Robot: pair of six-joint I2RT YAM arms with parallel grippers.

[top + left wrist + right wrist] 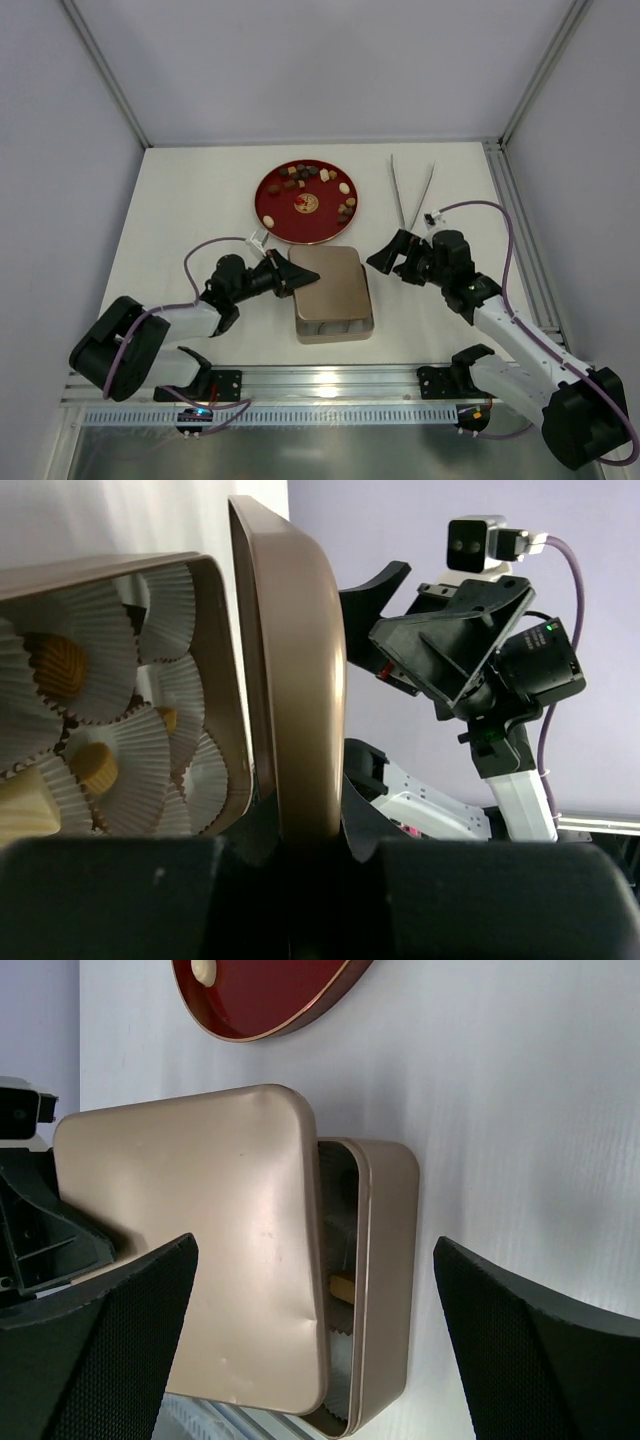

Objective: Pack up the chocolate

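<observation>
The left end effector [288, 272] is gripping the lid [328, 265], holding it tilted over the open tin [336, 323]. The right end effector [388, 262] is hovering wide open beside it. Some of the chocolate [305, 181] is lying on the red plate [262, 206] behind.

Matt black plastic left gripper [300, 850] clamps a smooth, satin bronze metal lid [290, 680]; beside it, pleated white paper cups [95, 650].
</observation>
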